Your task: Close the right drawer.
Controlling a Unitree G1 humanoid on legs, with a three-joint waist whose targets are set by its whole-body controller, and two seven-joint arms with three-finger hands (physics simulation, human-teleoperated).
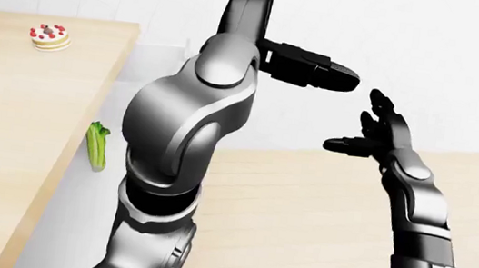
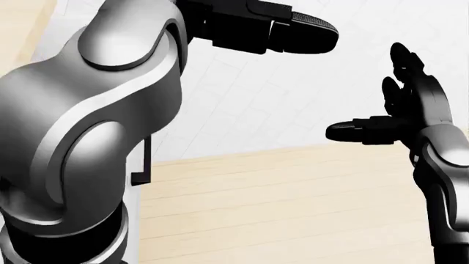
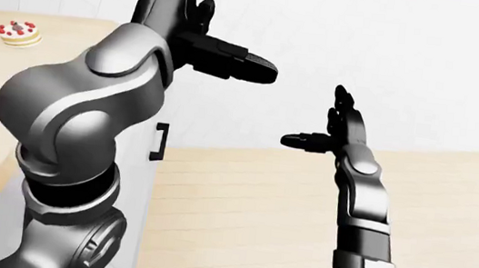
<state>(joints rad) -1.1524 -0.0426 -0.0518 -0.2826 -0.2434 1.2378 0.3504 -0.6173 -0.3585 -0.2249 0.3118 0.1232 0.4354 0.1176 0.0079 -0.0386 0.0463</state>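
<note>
The right drawer's black handle [image 3: 160,143] showed low on the white cabinet front [image 3: 223,115], just right of my left arm, untouched. My left hand [image 3: 209,51] was raised high with its fingers spread, gripping nothing. My right hand [image 1: 377,134] hovered well right of the handle, also splayed and empty, probably readying a flat push. Celery [image 1: 96,146] lay in the open drawer and a small cake [image 1: 50,35] on the counter [image 1: 3,119].

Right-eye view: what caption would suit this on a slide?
Both open hands, left and right, raised empty beside the white drawer's black handle.
</note>
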